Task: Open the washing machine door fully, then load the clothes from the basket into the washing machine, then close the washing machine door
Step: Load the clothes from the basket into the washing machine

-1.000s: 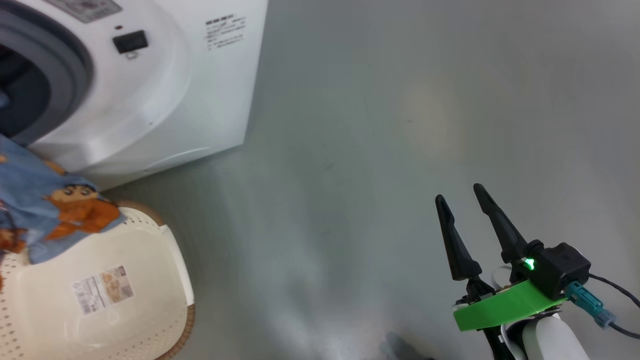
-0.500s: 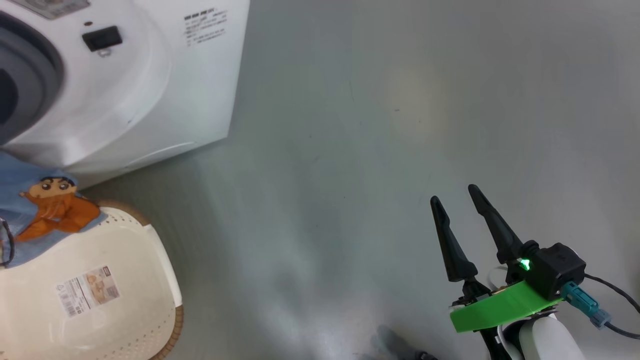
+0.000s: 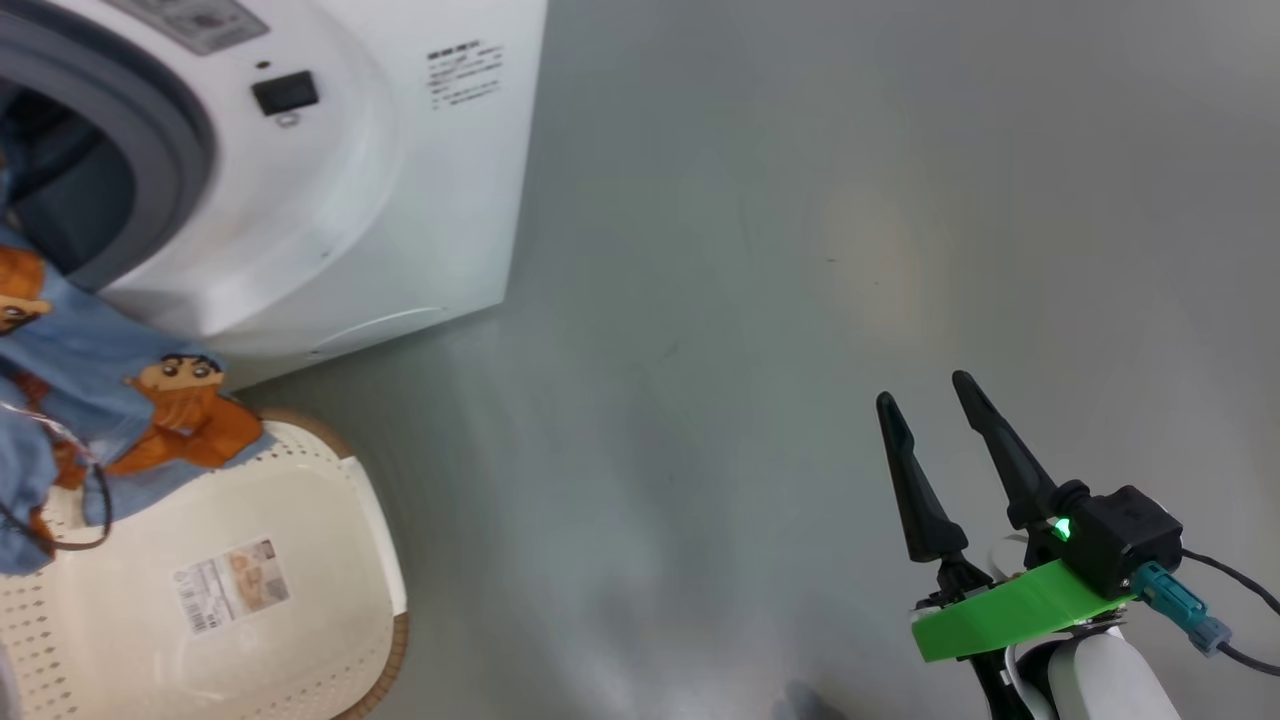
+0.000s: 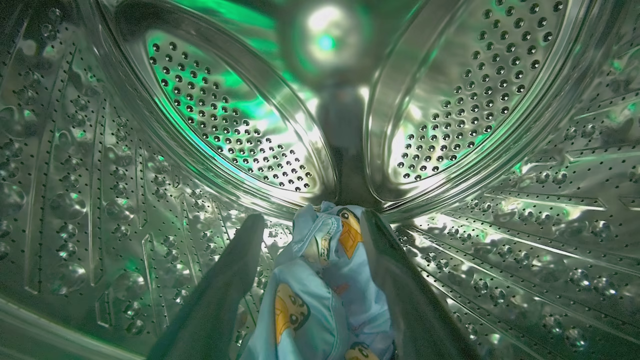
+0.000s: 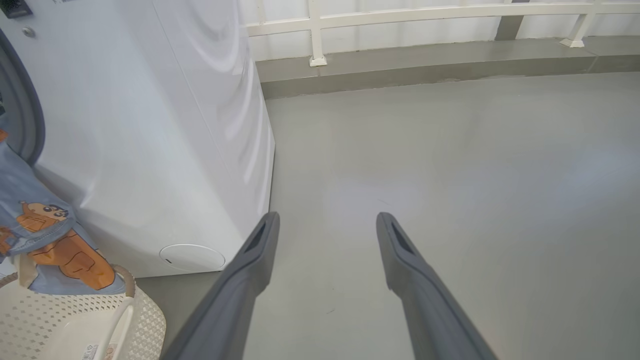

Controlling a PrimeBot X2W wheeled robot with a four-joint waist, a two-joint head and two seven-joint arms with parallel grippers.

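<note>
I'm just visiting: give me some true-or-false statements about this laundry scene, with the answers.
1. The left gripper is inside the steel drum, straddling the clothes. True.
2. The right gripper grips the basket. False: it is open, holding nothing, over the floor.
3. All the clothes are inside the washing machine. False: fabric hangs out over the basket.
4. The basket has a sticker label. True.

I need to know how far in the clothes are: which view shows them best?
The left wrist view: the clothes lie between the left gripper's spread fingers, inside the drum. The head view shows clothes trailing from the washing machine's opening onto the basket; the right wrist view shows that trailing part at its left edge.
</note>
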